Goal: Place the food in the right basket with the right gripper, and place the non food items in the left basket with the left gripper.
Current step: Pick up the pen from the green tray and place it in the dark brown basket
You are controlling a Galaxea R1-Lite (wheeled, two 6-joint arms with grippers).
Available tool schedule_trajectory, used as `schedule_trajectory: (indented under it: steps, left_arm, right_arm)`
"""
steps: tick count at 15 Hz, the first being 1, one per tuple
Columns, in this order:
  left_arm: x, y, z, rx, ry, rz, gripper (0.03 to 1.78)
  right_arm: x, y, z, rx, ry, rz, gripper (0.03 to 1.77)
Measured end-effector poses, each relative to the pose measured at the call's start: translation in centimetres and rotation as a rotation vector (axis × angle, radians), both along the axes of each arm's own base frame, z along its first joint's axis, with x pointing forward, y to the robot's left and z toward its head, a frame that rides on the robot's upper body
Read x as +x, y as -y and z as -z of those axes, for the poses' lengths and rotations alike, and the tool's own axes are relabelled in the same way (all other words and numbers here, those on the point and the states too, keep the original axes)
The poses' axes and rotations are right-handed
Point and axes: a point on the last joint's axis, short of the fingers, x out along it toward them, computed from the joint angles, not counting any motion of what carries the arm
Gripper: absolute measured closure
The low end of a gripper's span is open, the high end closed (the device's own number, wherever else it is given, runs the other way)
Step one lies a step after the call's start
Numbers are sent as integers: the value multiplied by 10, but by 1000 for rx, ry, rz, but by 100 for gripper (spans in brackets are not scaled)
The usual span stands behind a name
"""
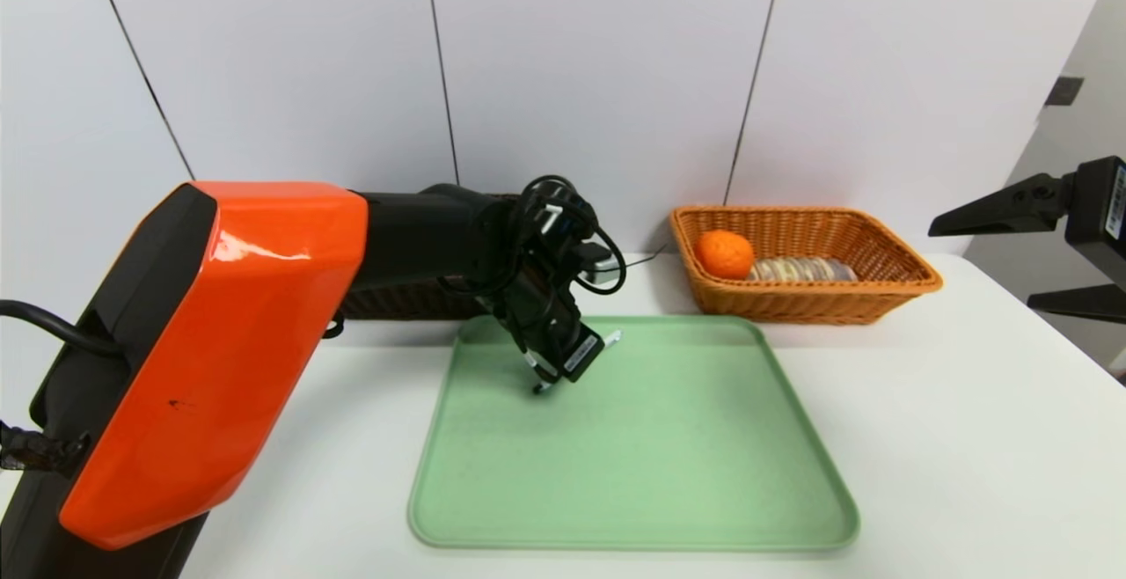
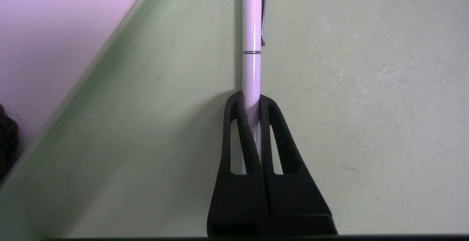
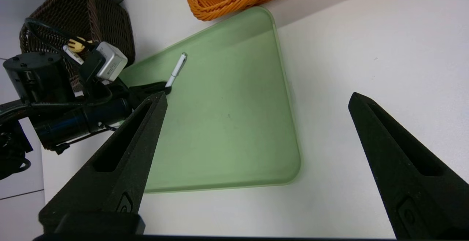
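Left claw [image 2: 251,98]'s pinched around the white pen [image 2: 251,32], low at the green tray [image 1: 651,456], so it's on the last non-food pickup. Next it needs lifting over to the dark basket [image 3: 113,25] beside that claw; right claw [image 3: 258,100]'s parked wide open off by the counter [image 1: 924,438]'s right side.

On the white worktop, the dark brown wicker basket [image 3: 113,28] stands behind the green plastic tray [image 1: 633,456], toward the left, holding the yellow pasta spoon [image 3: 76,44] and white marker [image 3: 72,54]. The orange-tan wicker basket [image 1: 809,297], behind right, contains the round orange fruit [image 1: 724,254] left of the striped oblong roll [image 1: 802,269]. The slim white pen [image 2: 251,72] lies over the tray's rear left.
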Motion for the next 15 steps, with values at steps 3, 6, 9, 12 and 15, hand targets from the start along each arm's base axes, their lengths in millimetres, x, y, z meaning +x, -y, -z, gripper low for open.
schedule_trajectory:
  steps: [3, 6, 9, 12, 15]
  left_arm:
    - [-2, -1, -5, -3, 5, 1, 177]
    - [-11, 0, -23, -27, 38, 15, 177]
    - [-28, 4, -54, -85, 104, 39, 177]
    - [-48, 5, -102, -229, 228, 28, 177]
    - [-64, -8, -141, -299, 335, -88, 177]
  right_arm:
    - [-2, 0, -1, 1, 7, -1, 9]
    - [-3, 0, -2, 2, 12, -1, 9]
    - [-4, 0, -2, 1, 11, 0, 9]
    - [-4, 1, -1, -1, 7, 1, 9]
    - [-4, 1, -1, -8, 5, 6, 9]
